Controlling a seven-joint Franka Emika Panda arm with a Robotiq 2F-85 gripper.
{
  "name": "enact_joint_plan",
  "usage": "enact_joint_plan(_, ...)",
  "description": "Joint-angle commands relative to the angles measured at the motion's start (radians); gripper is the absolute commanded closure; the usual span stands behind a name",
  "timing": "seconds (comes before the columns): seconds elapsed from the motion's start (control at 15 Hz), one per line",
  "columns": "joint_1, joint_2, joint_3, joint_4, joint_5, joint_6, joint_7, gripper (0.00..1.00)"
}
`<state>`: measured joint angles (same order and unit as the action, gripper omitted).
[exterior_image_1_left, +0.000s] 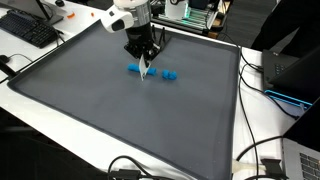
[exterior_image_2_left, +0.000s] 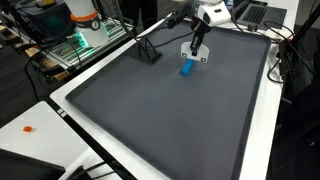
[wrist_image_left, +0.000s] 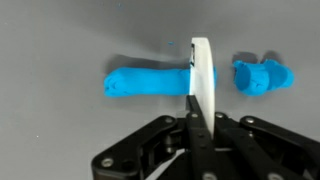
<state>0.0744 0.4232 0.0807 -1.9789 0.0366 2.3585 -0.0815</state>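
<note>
My gripper (exterior_image_1_left: 143, 60) is shut on a thin white blade-like tool (wrist_image_left: 201, 72) that points down at the dark grey mat (exterior_image_1_left: 120, 120). In the wrist view my gripper (wrist_image_left: 200, 118) holds the tool edge-on across the right end of a long blue dough-like piece (wrist_image_left: 145, 82). A smaller blue lump (wrist_image_left: 264, 76) lies apart, just right of the tool. In an exterior view the tool crosses the long piece (exterior_image_1_left: 133, 69), and the lump (exterior_image_1_left: 170, 75) lies to the right. In both exterior views my gripper (exterior_image_2_left: 197, 45) stands upright over the blue material (exterior_image_2_left: 186, 69).
The mat lies on a white table (exterior_image_1_left: 255, 130). A keyboard (exterior_image_1_left: 30, 30) sits at the far left corner. Cables (exterior_image_1_left: 262, 160) and a laptop (exterior_image_1_left: 300, 160) are at the right edge. A black stand (exterior_image_2_left: 147, 52) stands on the mat's far side, near lit electronics (exterior_image_2_left: 80, 40).
</note>
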Motion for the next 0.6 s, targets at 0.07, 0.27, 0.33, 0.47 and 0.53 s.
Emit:
enact_joint_plan(0.07, -0.011, 0.014, 0.008, -0.030, 0.006, 0.004, -0.017, 0.99)
enact_joint_plan(0.27, -0.012, 0.020, 0.012, -0.047, 0.012, 0.014, -0.021, 0.99)
enact_joint_plan(0.33, -0.012, 0.023, 0.013, -0.054, 0.014, 0.020, -0.022, 0.99)
enact_joint_plan(0.47, -0.014, 0.029, 0.015, -0.061, 0.018, 0.029, -0.025, 0.99)
enact_joint_plan(0.53, -0.015, 0.032, 0.017, -0.063, 0.020, 0.031, -0.028, 0.99)
